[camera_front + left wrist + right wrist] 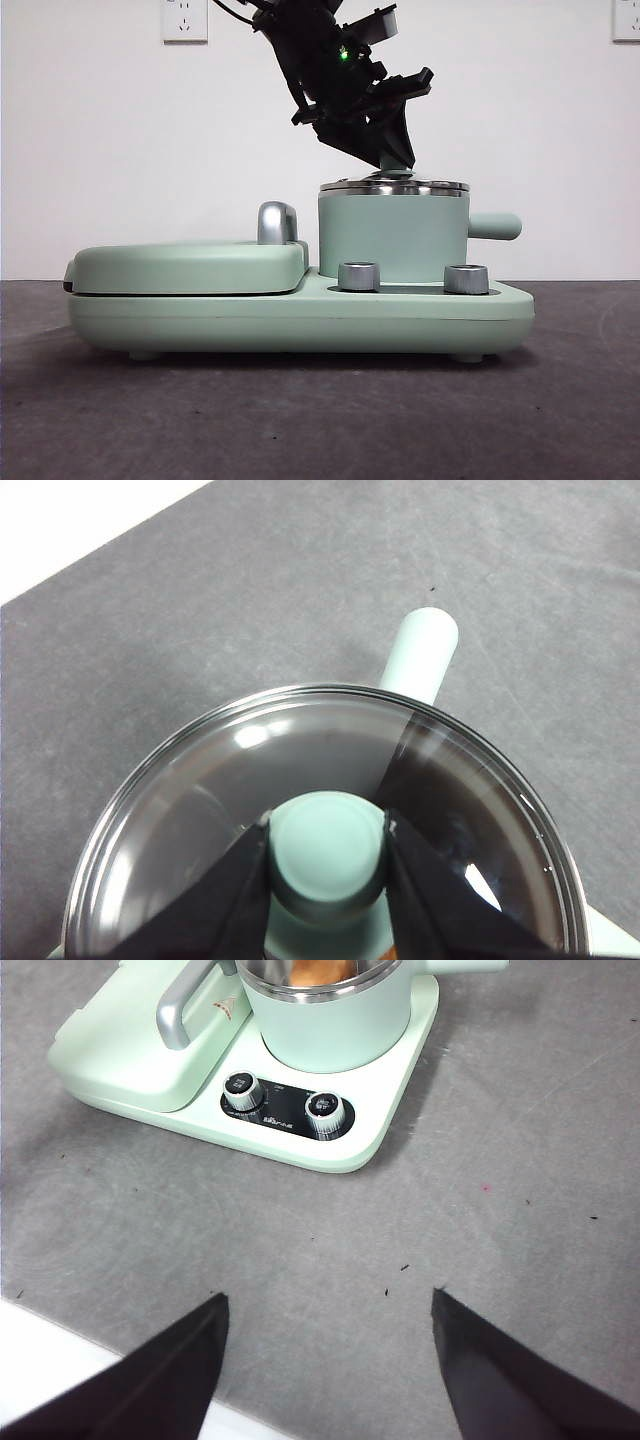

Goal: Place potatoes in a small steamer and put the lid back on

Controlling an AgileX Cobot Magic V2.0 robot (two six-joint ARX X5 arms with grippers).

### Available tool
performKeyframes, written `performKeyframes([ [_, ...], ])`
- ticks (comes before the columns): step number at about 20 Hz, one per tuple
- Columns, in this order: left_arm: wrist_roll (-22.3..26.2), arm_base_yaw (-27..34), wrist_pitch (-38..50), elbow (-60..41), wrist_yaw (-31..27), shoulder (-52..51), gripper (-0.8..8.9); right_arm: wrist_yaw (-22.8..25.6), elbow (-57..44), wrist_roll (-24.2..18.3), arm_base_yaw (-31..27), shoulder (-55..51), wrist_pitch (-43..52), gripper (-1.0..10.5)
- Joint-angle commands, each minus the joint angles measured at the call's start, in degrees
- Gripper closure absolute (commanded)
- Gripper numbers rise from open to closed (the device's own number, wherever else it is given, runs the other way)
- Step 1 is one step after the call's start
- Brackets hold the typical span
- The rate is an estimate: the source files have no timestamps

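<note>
We logged the left gripper [327, 845] directly above the small steamer [393, 236], its two jaws clamped on the mint-green knob [327, 842] of the lid [200, 820]. In the front view that arm descended from the top of the frame, dark and angled, with its tips at the pot's mouth. The lid's steel rim [393, 186] sat level on the steamer's rim, as far as we could judge from the side. Through the glass in the left wrist view we could not make out the contents. The steamer's stubby side handle [495, 226] projected away from the griddle cover [190, 267].

From the right wrist view we noted an orange-brown potato [318, 971] inside the steamer, only partly in frame. The right gripper [328, 1360] hung well clear of the appliance over grey table [500, 1210], jaws spread wide and holding nothing. Two knobs [327, 1108] sat on the base [300, 1145] in front of the pot.
</note>
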Motion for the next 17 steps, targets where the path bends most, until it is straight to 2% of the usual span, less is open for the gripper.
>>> performKeyframes([
  [1,-0.79,-0.55,-1.75,1.53,0.0,1.92,7.94,0.0,0.24,0.59,0.28,0.24,0.22,6.3],
  [4,-2.91,-0.55,-1.97,1.6,0.0,1.9,6.98,-0.02,0.24,0.59,0.31,0.24,0.24,6.3],
  [7,-3.65,-0.46,-2.19,2.6,0.0,1.2,5.01,-0.02,0.24,0.59,0.28,0.24,0.2,6.3],
  [9,-3.65,-0.44,-4.2,4.61,0.0,0.55,4.11,0.0,0.24,0.59,0.28,0.24,0.22,6.3],
  [12,-3.63,-0.44,-14.21,12.09,0.0,0.28,4.04,-0.04,0.24,0.61,0.28,0.24,0.22,6.3],
  [16,-4.33,-0.79,-34.23,21.92,0.17,-0.26,4.08,-1.49,0.24,0.61,0.28,0.24,0.2,6.3],
  [17,-4.35,-0.92,-36.94,22.32,0.17,-1.05,4.08,-1.57,0.24,0.59,0.31,0.24,0.24,6.3],
])
